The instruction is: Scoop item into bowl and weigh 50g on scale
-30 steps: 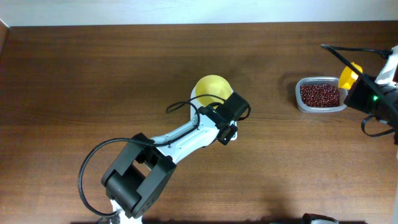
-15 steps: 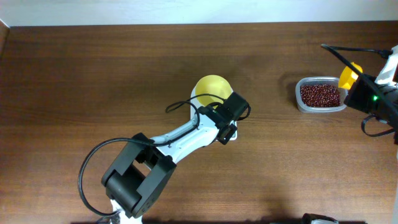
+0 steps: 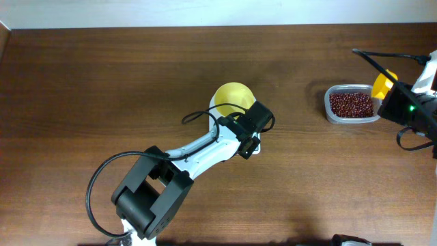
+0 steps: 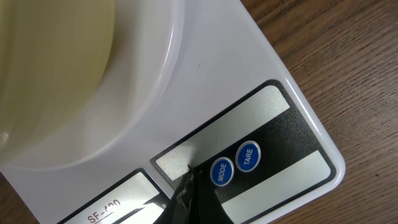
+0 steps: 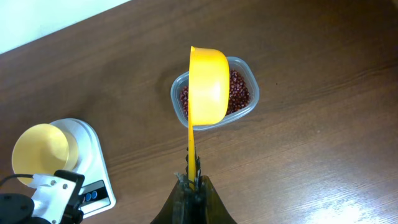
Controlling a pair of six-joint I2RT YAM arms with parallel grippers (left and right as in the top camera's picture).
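Bare table (image 3: 82, 75) is seen at left and between the central scale (image 4: 249, 74) and the container (image 3: 330, 109) near the right edge. The bowl (image 3: 232, 98) is set empty on the scale, and beans (image 3: 351, 104) are held in the container. The left gripper (image 4: 189, 186) is posed at the scale's buttons, its opening not discernible; the scoop (image 5: 208, 81) is clamped by its handle in the right gripper (image 5: 191, 186), above the container.

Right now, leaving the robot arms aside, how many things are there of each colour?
Yellow: 2, the bowl and the scoop
White: 1, the kitchen scale
Clear: 1, the plastic container
Red-brown: 1, the batch of beans in it
Total: 5
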